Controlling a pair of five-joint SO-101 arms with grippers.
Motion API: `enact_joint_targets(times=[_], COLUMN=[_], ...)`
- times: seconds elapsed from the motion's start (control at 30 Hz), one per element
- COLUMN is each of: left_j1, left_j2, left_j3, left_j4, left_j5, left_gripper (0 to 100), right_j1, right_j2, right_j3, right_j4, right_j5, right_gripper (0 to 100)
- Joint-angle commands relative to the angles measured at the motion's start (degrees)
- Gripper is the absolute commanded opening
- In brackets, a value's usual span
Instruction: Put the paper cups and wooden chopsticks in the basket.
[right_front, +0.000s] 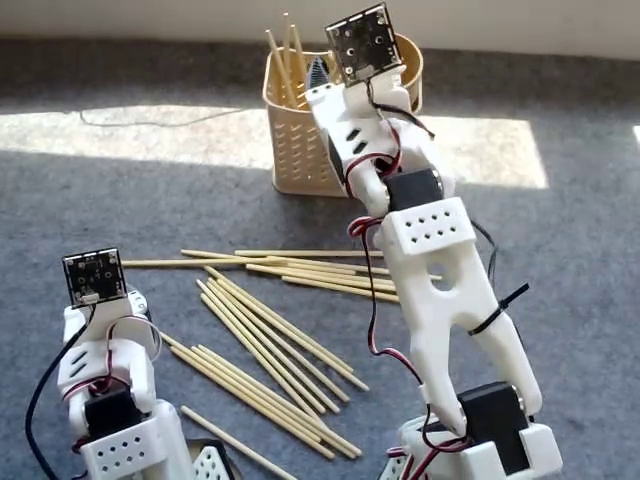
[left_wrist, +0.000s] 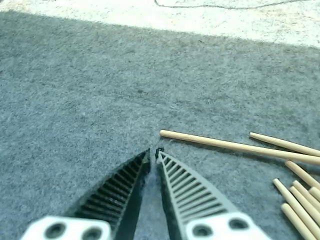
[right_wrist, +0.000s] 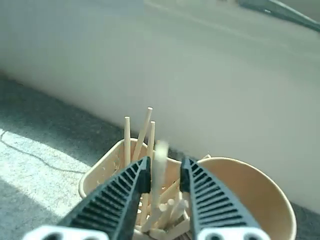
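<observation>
A cream slotted basket stands at the back of the grey carpet. Chopsticks stick up in its left part, and a tan paper cup sits in its right part. My right gripper hangs open right over the basket. A blurred chopstick stands loose between its fingers. Several wooden chopsticks lie scattered on the carpet between the two arms. My left gripper is low over bare carpet and shut on nothing. The tip of one chopstick lies just ahead of it.
Sunlight falls in a bright band across the carpet behind the arms, and a thin cable lies there. A pale wall rises behind the basket.
</observation>
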Motion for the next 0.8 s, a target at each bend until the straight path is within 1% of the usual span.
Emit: enact_joint_targets(times=[0.0,0.13,0.3,0.43,0.6,0.7,0.77], left_j1=[0.92,0.92,0.92,0.92,0.92,1.01,1.01], left_j2=[-0.66,-0.66,-0.66,-0.66,-0.66,-0.66,-0.66], left_j3=[-0.04,-0.04,-0.04,-0.31,-0.40,-0.40,-0.40], left_j4=[-1.14,-1.14,-1.14,-1.23,-1.23,-1.23,-1.23], left_j5=[-0.44,-0.44,-0.44,-0.44,-0.44,-0.44,-0.44], left_gripper=[4,4,4,4,4,4,4], right_j1=[0.66,0.66,0.66,0.57,-1.10,-1.19,-0.92], right_j2=[-1.54,-5.58,-11.38,-15.87,-20.18,-22.99,-24.92], right_j3=[-3.38,-3.21,-3.65,-3.47,-3.38,-3.21,-2.68], right_j4=[0.31,1.19,10.51,15.60,22.90,25.89,28.00], right_j5=[-0.44,-0.62,-0.70,-0.70,-0.44,-0.44,-0.44], right_gripper=[13.9,13.8,13.8,13.2,3.3,0.7,0.7])
